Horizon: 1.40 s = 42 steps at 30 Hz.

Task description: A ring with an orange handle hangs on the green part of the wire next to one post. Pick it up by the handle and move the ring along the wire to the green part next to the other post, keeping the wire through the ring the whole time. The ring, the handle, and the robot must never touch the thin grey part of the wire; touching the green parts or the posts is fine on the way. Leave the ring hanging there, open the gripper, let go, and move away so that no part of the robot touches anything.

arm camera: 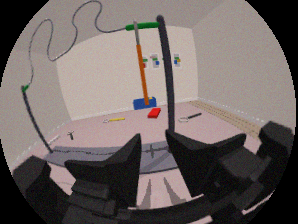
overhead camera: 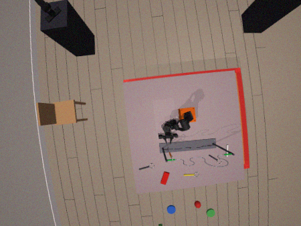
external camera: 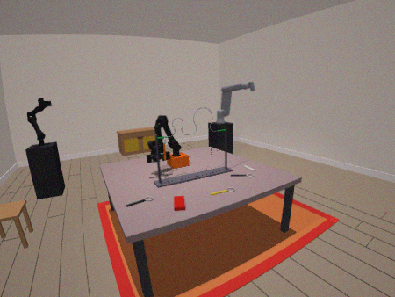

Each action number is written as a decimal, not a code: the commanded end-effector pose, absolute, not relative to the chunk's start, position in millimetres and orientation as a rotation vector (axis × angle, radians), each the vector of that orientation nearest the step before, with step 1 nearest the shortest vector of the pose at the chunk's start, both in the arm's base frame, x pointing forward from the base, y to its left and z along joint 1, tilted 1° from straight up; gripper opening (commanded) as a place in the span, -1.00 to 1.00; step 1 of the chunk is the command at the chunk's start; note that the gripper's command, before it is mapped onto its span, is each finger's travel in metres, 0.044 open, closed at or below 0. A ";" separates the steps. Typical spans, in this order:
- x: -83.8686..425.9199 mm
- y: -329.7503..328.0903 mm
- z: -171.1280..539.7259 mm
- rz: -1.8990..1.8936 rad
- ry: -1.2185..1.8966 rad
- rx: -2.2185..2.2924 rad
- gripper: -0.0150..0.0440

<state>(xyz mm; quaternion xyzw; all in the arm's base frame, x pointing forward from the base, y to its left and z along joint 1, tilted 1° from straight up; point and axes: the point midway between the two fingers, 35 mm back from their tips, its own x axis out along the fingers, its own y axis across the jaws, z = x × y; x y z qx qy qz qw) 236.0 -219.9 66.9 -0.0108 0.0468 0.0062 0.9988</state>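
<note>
The gripper [overhead camera: 169,142] [external camera: 159,158] [arm camera: 152,133] has its jaws parted, with nothing between them. In the wrist view the near post [overhead camera: 164,154] [external camera: 158,160] [arm camera: 167,75] rises beyond the right-hand fingertip. The orange handle [overhead camera: 170,155] [external camera: 165,151] [arm camera: 143,75] hangs just beside that post, above and beyond the gap between the fingertips, apart from both. Its ring [external camera: 166,141] [arm camera: 136,31], seen nearly edge-on in the wrist view, hangs on the green part [overhead camera: 170,160] [external camera: 161,138] [arm camera: 145,25] adjoining the near post. The thin grey wire [external camera: 203,108] [arm camera: 52,60] winds away from there to the far green part [overhead camera: 227,154] [external camera: 222,130] [arm camera: 25,88], well apart from the near post. Beyond the near post, a red block [overhead camera: 164,178] [external camera: 179,203] [arm camera: 154,113] lies on the table.
</note>
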 end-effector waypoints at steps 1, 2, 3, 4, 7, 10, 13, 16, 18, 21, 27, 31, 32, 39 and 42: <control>253.0 -221.4 84.6 0.015 0.087 -0.035 0.05; 258.7 -221.1 90.0 0.014 0.086 -0.035 0.05; 264.4 -220.6 95.7 0.014 0.085 -0.035 0.05; 270.0 -219.7 101.5 0.014 0.083 -0.035 0.05; 278.0 -218.0 110.2 0.014 0.080 -0.035 0.05; 278.7 -218.1 110.1 0.014 0.080 -0.035 0.05; 281.6 -218.5 110.0 0.014 0.080 -0.035 0.05; 286.0 -219.1 109.8 0.014 0.080 -0.035 0.05; 289.1 -219.4 109.7 0.014 0.080 -0.035 0.05; 293.6 -219.8 109.5 0.014 0.080 -0.035 0.05; 302.9 -220.3 109.1 0.014 0.080 -0.036 0.05; 309.1 -220.5 108.8 0.014 0.080 -0.036 0.05; 310.7 -220.5 108.7 0.014 0.080 -0.036 0.05; 321.7 -220.2 108.2 0.014 0.078 -0.036 0.05; 326.5 -220.0 107.9 0.014 0.078 -0.036 0.05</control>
